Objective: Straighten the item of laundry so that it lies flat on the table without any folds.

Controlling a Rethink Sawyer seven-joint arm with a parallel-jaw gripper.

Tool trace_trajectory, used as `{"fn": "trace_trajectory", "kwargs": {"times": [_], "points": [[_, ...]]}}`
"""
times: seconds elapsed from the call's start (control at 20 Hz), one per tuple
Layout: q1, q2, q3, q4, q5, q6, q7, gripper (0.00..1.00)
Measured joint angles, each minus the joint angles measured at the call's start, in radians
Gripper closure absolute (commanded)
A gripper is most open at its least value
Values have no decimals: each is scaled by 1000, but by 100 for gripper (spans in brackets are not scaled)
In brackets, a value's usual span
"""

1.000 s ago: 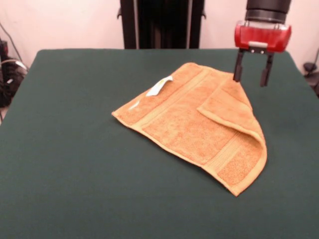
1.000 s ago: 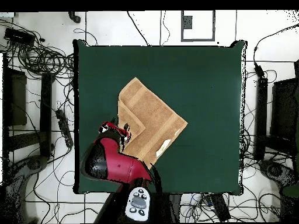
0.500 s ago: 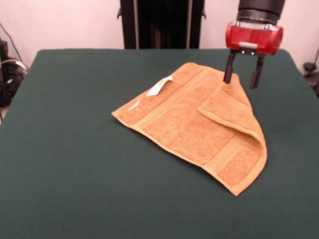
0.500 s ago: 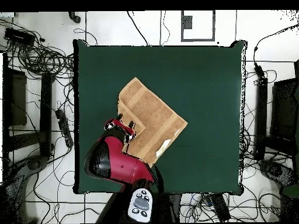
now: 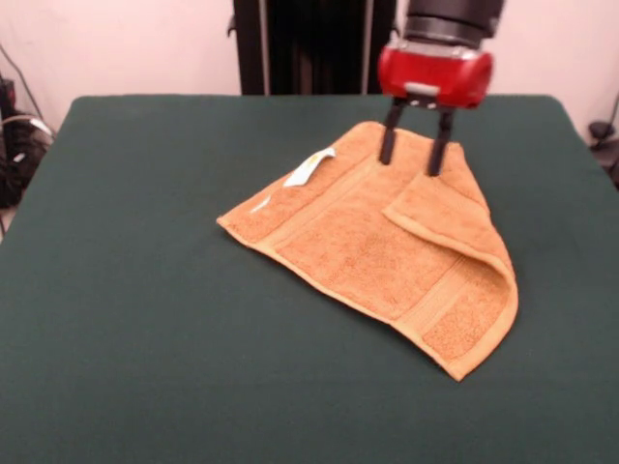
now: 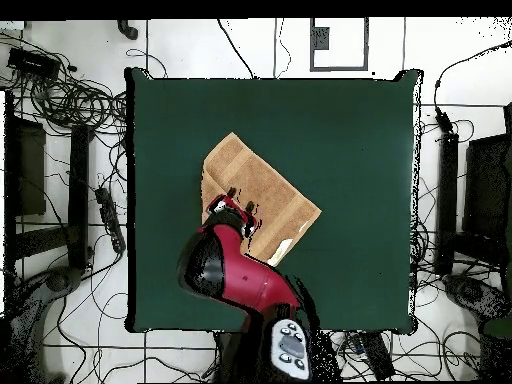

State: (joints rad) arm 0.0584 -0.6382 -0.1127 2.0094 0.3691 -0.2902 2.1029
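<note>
You are lining up a grasp: the jaws (image 5: pixel 414 158) hang wide apart, empty, just above the towel's (image 5: pixel 358 242) folded-over flap; lower and pinch it next.

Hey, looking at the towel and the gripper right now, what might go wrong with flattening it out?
1. The open gripper hangs over the towel at the edge of the folded-over flap; closing there could pinch both layers and drag the fold along rather than open it.
2. A pull from that spot might slide the whole towel across the table without unfolding it.
3. The white tag sticks up and could end up tucked under.
</note>
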Motion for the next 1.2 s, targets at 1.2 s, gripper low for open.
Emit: {"fn": "trace_trajectory", "kwargs": {"times": [1.2], "points": [[-99,91,84,-1,-96,95,0,0]]}}
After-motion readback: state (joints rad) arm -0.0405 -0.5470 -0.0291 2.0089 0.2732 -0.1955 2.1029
